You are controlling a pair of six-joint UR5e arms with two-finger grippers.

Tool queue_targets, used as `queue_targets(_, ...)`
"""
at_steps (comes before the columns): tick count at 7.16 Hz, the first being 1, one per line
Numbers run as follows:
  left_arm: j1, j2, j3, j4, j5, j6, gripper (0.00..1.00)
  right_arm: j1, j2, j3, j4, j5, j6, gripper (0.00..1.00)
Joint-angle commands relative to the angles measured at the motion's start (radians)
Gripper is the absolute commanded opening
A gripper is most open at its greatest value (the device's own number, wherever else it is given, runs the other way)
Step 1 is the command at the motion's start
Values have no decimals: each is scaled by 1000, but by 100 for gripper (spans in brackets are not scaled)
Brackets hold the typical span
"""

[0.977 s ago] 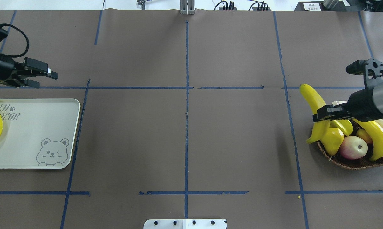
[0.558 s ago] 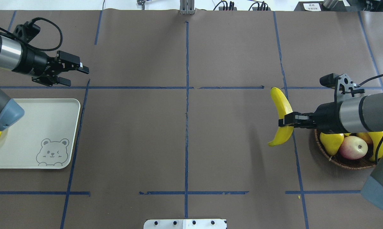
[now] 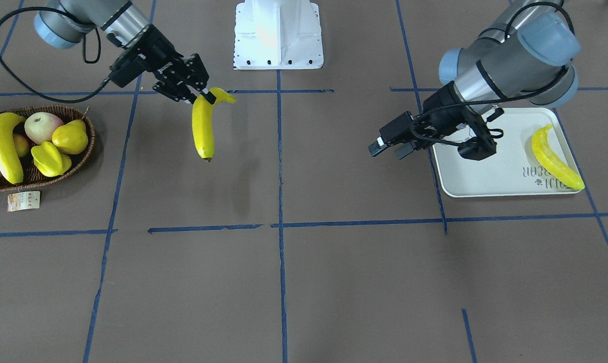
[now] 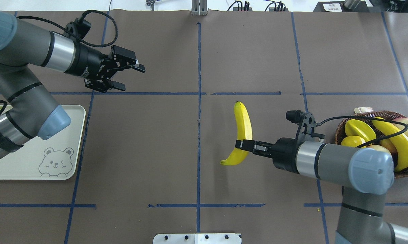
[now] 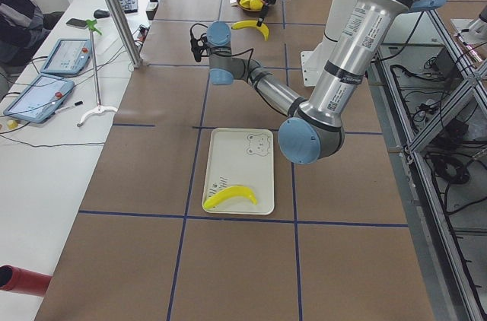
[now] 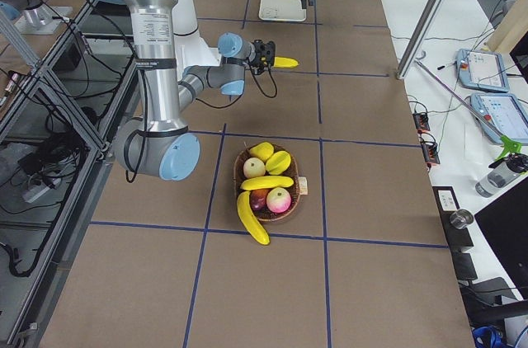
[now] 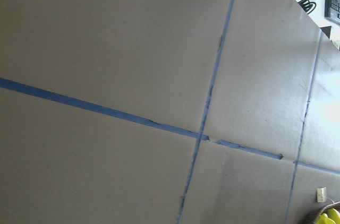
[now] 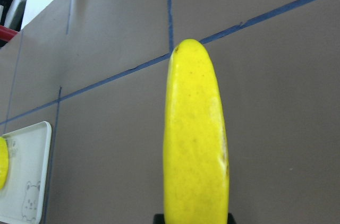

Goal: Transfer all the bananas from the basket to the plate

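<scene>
One glossy, curved yellow banana (image 4: 243, 118) sits clamped in the right hand (image 4: 241, 144).

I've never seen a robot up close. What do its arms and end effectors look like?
The left arm and right arm are grey tubes with silver bands and pale blue joint caps. The left end effector and right end effector are black, two-fingered, each trailing a looping black cable.

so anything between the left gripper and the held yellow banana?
Overhead, only bare brown table cover and blue tape lines separate the left gripper from the curved yellow banana.
</scene>
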Motion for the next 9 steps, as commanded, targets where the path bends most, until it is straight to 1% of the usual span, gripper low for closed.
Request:
queue_targets(1,111,-74,0,9,115,-93,100,-78,141,-86,19,-101,4,2)
queue_targets(2,163,-83,1,11,172,-94,100,-90,185,-116,13,-121,2,2)
queue_targets(4,246,-109,9,14,244,-94,100,-93,222,-143,7,-123,4,2)
queue_targets(5,270,-112,14,14,279,-94,100,-93,240,-162,7,-130,4,2)
queue_targets(7,297,-112,21,20,322,-92,99,-93,242,-162,7,-132,2,3)
queue_targets(8,309,-109,23,29,330,-92,95,-93,242,-162,8,-132,4,3)
queue_targets(9,312,-109,24,31,332,-92,85,-93,242,-162,8,-132,2,3)
